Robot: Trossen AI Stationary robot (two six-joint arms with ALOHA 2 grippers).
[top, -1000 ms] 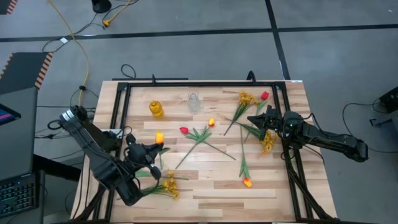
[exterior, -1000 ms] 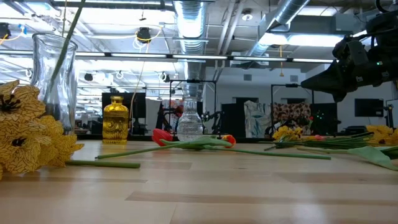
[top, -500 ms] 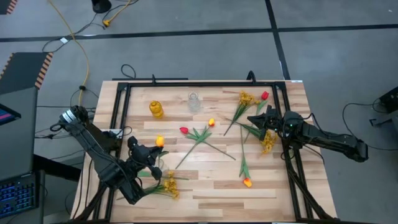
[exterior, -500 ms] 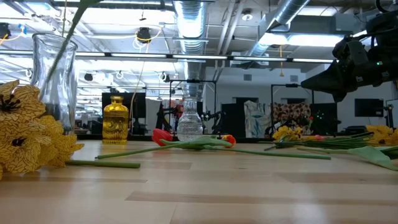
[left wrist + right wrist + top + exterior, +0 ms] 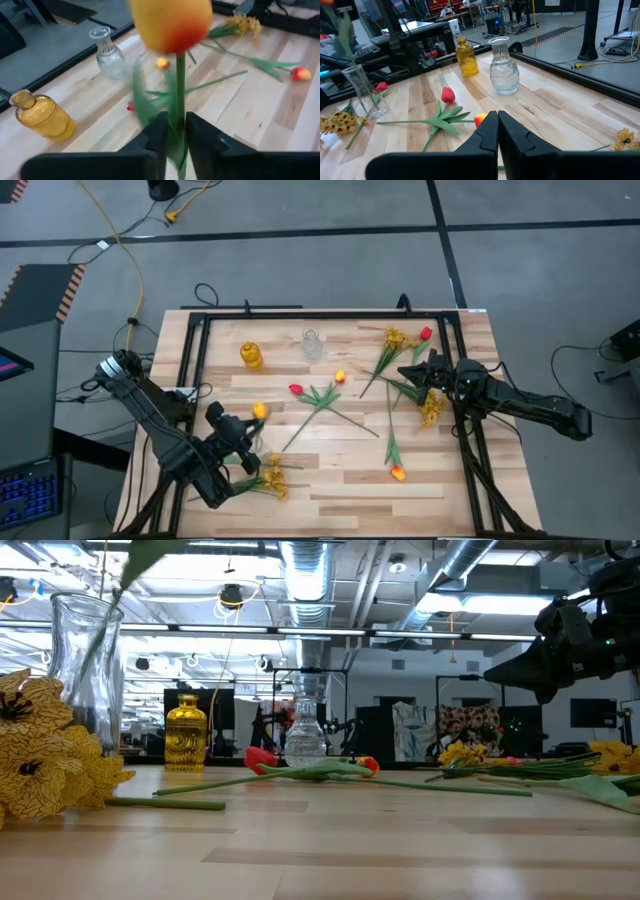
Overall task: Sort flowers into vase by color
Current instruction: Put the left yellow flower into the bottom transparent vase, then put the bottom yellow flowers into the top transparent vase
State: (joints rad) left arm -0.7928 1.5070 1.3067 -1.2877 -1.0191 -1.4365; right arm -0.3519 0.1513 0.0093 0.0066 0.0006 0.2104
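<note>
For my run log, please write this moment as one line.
left pincer: opening to release yellow-orange tulip, stem in clear vase | right pincer: shut, empty, hovering

A pale wooden plank surface (image 5: 330, 480) with a black frame along its edges carries everything. Toward the far side stand an amber glass bottle (image 5: 251, 355) and a small clear ribbed vase (image 5: 312, 343), near each other. A taller clear vase (image 5: 92, 665) stands at the left near side, with a spray of mustard-yellow blossoms (image 5: 271, 477) lying beside it. At mid-surface lies a red tulip (image 5: 296, 390) with a small orange tulip (image 5: 340, 377) close by. Another orange tulip (image 5: 397, 473) lies nearer the front, and more yellow sprays (image 5: 431, 407) and a red tulip (image 5: 425, 334) lie at the right
</note>
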